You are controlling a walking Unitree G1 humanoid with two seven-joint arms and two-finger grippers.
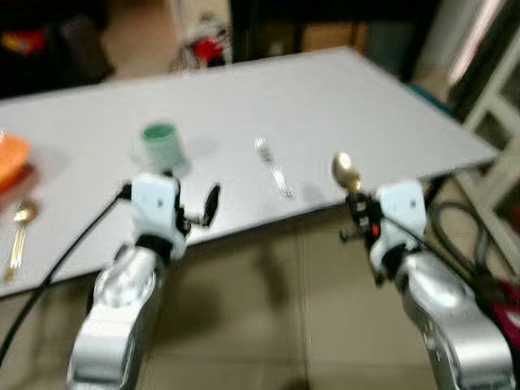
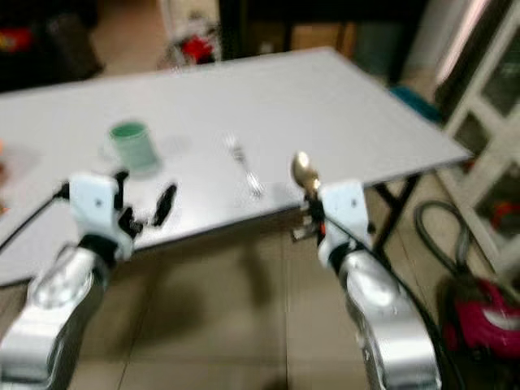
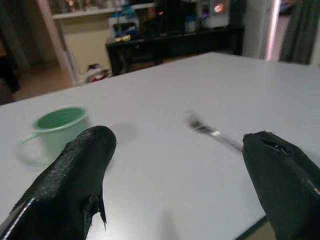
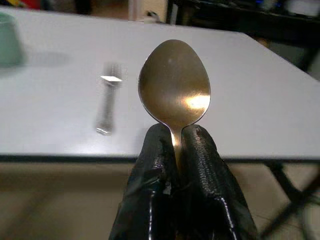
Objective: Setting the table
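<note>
1. Gold spoon (image 4: 174, 85): pinched by its handle in the right tool (image 4: 176, 150), bowl forward and handle roughly level, held in the air just off the near edge of the worktop (image 1: 341, 97).
2. Fork (image 1: 274, 167): lies flat on the worktop, beyond the spoon and a little to the robot's left of it. Its long axis runs away from the near edge, tines at the far end.
3. Key relation, as a judgement: if the spoon is to be laid beside the fork, it goes forward over the edge and is lowered to lie along the fork's line. The right arm is plainly the nearer.
4. Left tool (image 1: 195, 213): fingers spread wide, holding nothing, hanging over the near edge.
5. Green mug (image 1: 162, 146): upright on the worktop, just beyond the left tool.
6. Second gold spoon (image 1: 19, 231): flat at the far left, near an orange dish (image 1: 10, 158).
</note>
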